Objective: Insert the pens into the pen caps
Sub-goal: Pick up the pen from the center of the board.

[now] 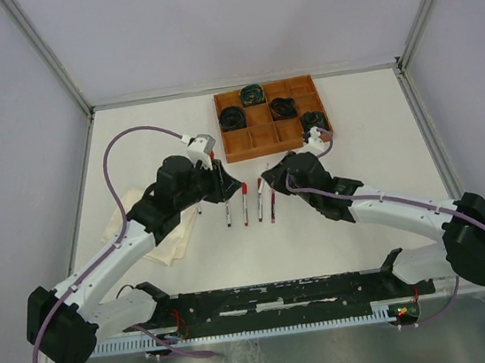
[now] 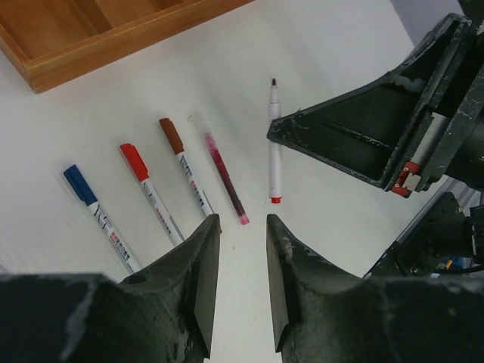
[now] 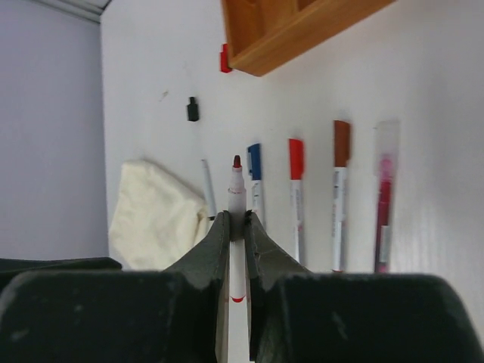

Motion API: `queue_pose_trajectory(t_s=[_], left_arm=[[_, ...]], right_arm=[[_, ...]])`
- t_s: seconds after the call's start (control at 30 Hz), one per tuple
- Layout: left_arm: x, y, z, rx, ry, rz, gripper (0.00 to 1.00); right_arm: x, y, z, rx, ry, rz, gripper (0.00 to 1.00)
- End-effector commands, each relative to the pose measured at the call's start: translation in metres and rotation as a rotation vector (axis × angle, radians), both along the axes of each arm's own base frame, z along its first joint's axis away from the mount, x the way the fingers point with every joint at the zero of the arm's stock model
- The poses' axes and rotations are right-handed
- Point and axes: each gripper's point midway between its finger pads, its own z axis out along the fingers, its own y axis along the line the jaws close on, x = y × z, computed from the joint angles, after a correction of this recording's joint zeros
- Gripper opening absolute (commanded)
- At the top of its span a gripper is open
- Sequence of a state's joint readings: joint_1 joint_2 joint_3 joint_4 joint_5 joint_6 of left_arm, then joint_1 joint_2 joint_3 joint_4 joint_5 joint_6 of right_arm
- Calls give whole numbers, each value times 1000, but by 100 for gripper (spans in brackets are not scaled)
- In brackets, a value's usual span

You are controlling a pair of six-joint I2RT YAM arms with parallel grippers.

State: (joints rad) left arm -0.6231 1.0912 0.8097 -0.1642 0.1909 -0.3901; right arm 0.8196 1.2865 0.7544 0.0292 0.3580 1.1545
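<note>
As the white table (image 1: 380, 141) is showing open room beside the wooden tray (image 1: 261, 150), with a cream cloth (image 3: 151, 215) lying at its left, the right gripper (image 3: 237, 221) is clamping an uncapped white pen (image 3: 237, 189), dark-red tip pointing trayward. The left gripper (image 2: 242, 221) is hovering narrowly parted, empty, just short of four capped pens (image 2: 155, 198): blue, red, brown, pink. A black cap (image 3: 193, 110) is lying loose near the tray corner, a red cap (image 3: 224, 58) against it.

Wood tray (image 1: 271, 150), compartmented, far side of white counter (image 1: 382, 154). 4 dark coiled cable bundles (image 1: 232, 117), separate compartments. Cream cloth (image 1: 166, 242), counter left, apart from tray.
</note>
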Motion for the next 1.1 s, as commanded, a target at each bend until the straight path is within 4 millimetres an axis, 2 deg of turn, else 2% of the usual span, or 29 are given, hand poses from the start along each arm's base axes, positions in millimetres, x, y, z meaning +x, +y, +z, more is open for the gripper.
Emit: queue_pose_trajectory(t_s=[0.0, 0.23, 0.67, 1.07], left_arm=[[0, -9, 27, -71, -91, -57, 38], [-1, -9, 28, -77, -91, -59, 41], [0, -7, 28, -66, -96, -52, 43], [2, -5, 26, -54, -95, -39, 30]], right_arm=[[15, 41, 69, 173, -162, 72, 13], [8, 71, 89, 246, -187, 170, 13], [-9, 92, 102, 324, -210, 276, 13], [-18, 97, 92, 293, -213, 326, 13]])
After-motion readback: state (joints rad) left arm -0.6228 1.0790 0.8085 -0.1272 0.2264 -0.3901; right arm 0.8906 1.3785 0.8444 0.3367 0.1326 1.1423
